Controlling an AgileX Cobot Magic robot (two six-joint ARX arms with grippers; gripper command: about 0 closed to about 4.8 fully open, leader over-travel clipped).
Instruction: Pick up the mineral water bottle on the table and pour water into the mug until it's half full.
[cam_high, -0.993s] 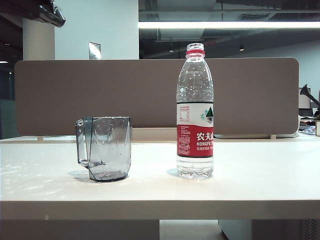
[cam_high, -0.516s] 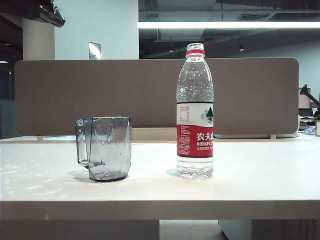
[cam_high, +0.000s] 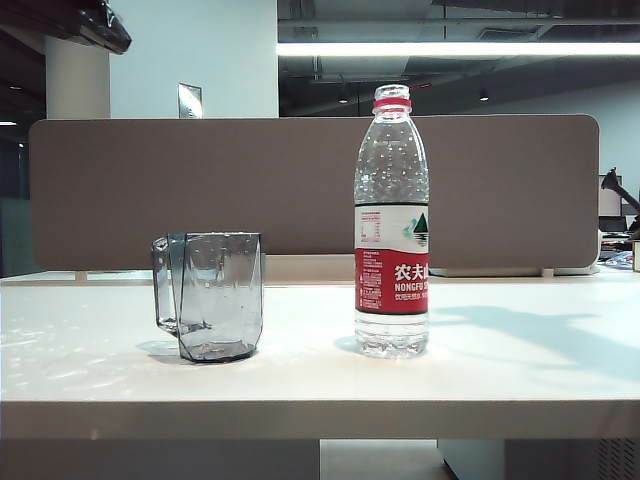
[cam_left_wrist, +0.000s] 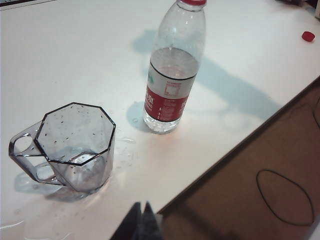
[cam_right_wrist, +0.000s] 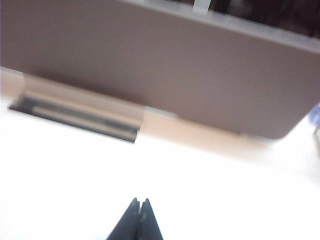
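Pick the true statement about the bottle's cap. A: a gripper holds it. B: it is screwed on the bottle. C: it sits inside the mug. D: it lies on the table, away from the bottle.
D: in the left wrist view the red cap lies on the table, apart from the open-necked mineral water bottle.

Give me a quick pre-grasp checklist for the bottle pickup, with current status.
1. Mineral water bottle upright on the table: ok.
2. Bottle uncapped, a red cap lying apart on the table: ok.
3. Mug upright, clear of the bottle: ok.
4. Right pincer open for the grasp: not ok, tips together, nothing held.
5. Right pincer lined up with the bottle: cannot tell, its wrist view shows only table and the partition.
6. Left pincer out of the way: ok, shut, raised well above the table.
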